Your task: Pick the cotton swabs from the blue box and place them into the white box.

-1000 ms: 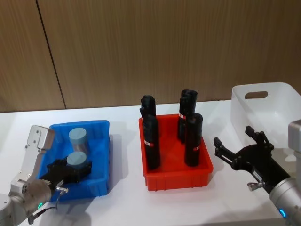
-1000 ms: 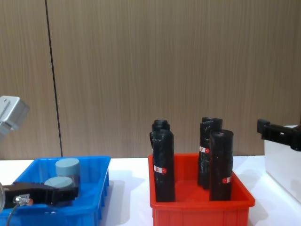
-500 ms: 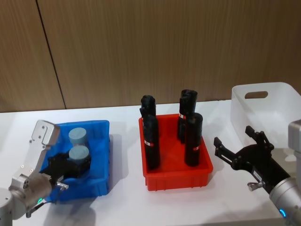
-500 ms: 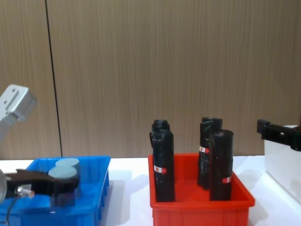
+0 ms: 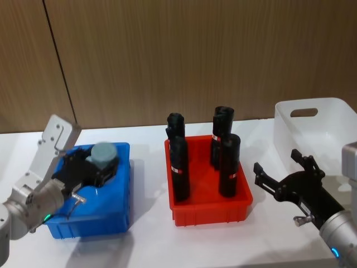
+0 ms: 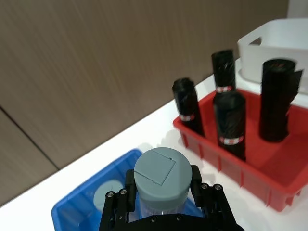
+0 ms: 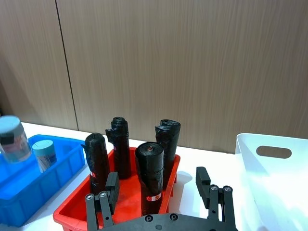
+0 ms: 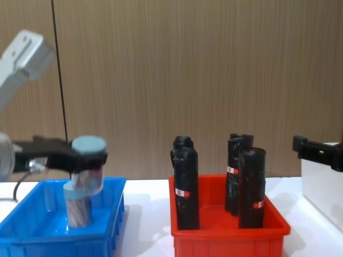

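My left gripper (image 5: 102, 167) is shut on one jar of cotton swabs (image 5: 104, 152), held in the air above the blue box (image 5: 89, 226). From the chest the held jar (image 8: 88, 145) hangs just above a second jar (image 8: 79, 208) that stands in the blue box (image 8: 48, 238). In the left wrist view black fingers (image 6: 195, 177) clamp the grey-lidded jar (image 6: 161, 166), with the other jar (image 6: 108, 193) below in the box. The white box (image 5: 318, 120) stands at the far right. My right gripper (image 5: 277, 163) hovers open in front of it, holding nothing.
A red bin (image 5: 209, 215) with several tall black rolls (image 5: 229, 164) stands between the blue box and the white box. White table surface lies in front of the bins. A wooden wall closes the back.
The left gripper has lifted one jar out of the blue box, from low in the box to above its rim. The second jar stays in the box. The right arm has not moved.
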Tool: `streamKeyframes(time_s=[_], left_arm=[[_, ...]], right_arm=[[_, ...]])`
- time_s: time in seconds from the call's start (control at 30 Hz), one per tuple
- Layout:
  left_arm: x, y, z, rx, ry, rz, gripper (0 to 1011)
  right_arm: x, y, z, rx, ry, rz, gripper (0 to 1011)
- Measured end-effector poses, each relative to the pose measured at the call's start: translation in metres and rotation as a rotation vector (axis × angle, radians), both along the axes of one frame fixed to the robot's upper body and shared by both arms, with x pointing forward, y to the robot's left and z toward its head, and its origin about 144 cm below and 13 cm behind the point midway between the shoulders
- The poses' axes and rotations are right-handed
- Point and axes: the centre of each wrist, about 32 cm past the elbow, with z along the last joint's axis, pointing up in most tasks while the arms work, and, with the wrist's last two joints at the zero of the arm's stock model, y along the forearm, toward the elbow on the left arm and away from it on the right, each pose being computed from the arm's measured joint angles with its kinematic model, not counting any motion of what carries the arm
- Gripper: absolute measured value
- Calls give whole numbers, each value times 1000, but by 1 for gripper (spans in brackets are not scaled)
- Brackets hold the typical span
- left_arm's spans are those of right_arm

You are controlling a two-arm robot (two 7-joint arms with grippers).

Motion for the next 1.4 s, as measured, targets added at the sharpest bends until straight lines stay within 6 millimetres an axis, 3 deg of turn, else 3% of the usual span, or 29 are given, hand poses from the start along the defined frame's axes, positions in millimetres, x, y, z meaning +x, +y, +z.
streamKeyframes(time_s=[0.4, 0.63, 0.97, 1.4], left_arm=[[-10, -19, 35, -96, -73, -125, 661], [-9, -30, 45, -160, -72, -188, 663], [1, -49, 55, -223, -22, -268, 661], [30, -69, 67, -245, 91, -357, 663]], right_arm=[[0, 0, 0, 0, 0, 0, 1002], [0, 0, 0, 0, 0, 0, 1001], [0, 0, 0, 0, 0, 0, 1002], [0, 0, 0, 0, 0, 0, 1002]])
